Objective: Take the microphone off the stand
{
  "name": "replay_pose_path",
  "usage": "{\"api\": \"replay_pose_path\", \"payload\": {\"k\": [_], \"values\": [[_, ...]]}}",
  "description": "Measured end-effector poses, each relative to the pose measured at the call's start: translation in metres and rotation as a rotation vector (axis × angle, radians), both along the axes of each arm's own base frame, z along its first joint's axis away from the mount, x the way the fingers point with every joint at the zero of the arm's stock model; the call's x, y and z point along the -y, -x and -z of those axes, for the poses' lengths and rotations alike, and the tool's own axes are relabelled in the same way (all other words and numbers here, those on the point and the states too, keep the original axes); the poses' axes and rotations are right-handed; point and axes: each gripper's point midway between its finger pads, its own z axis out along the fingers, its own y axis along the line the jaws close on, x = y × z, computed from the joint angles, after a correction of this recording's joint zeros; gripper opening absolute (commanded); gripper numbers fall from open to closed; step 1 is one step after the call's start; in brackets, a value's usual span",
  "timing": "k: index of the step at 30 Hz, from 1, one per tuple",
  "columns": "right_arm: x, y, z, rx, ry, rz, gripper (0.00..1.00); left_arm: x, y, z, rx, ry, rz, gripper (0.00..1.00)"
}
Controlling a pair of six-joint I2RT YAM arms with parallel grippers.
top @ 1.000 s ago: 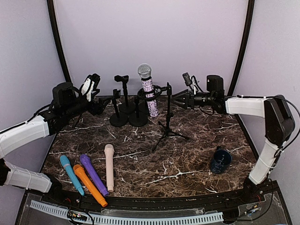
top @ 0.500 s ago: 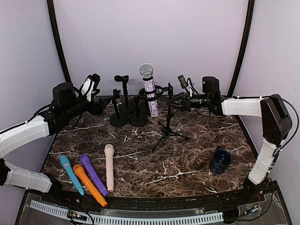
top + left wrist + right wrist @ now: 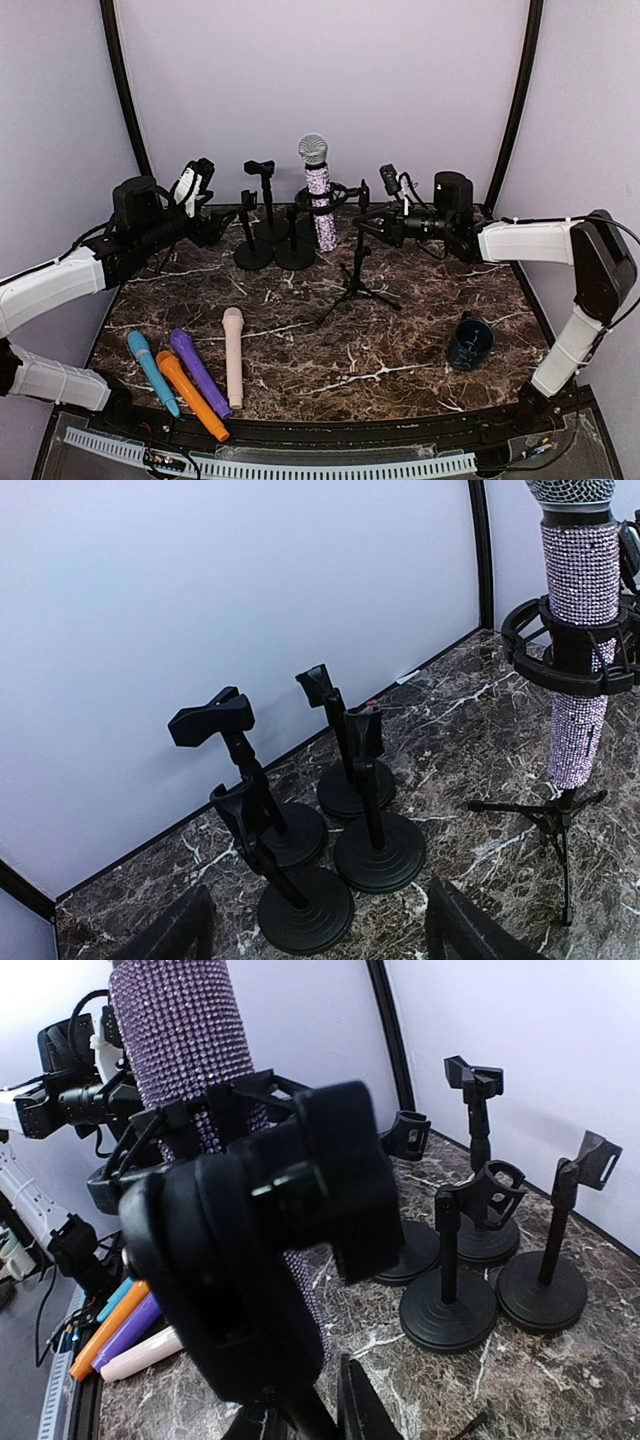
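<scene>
A purple glitter microphone [image 3: 318, 200] with a silver mesh head stands upright in the ring mount of a black tripod stand [image 3: 357, 275] at the back middle. My right gripper [image 3: 366, 228] is at the stand's pole just below the mount. In the right wrist view its fingers [image 3: 355, 1400] close on the pole, with the mount [image 3: 260, 1260] and microphone [image 3: 185, 1040] filling the left half of the frame. My left gripper [image 3: 222, 226] is open and empty, left of the microphone. The left wrist view shows the microphone [image 3: 578, 630] at the far right and open fingers [image 3: 470, 935] at the bottom.
Several small black round-base stands [image 3: 272, 238] stand between the grippers, seen in the left wrist view [image 3: 365, 820] and the right wrist view [image 3: 470, 1290]. Blue [image 3: 150, 370], orange [image 3: 190, 395], purple [image 3: 198, 372] and cream [image 3: 233, 355] microphones lie front left. A dark mug [image 3: 470, 342] stands front right.
My right gripper has moved left and come onto the tripod stand's pole; the stand's legs have shifted slightly. The left arm has not moved.
</scene>
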Motion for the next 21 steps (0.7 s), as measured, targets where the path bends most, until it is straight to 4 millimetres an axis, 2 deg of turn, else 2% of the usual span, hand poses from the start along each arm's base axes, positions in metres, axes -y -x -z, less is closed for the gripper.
{"api": "replay_pose_path", "payload": {"k": [3,10,17,21], "values": [[-0.001,0.013,0.001,0.036,0.019,0.061,0.00,0.000,0.000,0.000,-0.001,-0.001,0.000,0.75],[-0.002,0.037,0.003,0.130,0.047,0.273,0.00,0.001,-0.001,0.002,-0.005,-0.003,0.001,0.75],[-0.003,0.045,0.002,0.191,0.037,0.542,0.00,0.002,0.000,0.006,-0.012,-0.007,0.005,0.75],[-0.001,0.041,-0.001,0.196,0.009,0.685,0.00,0.004,0.001,0.007,-0.014,-0.007,0.010,0.75]]}}
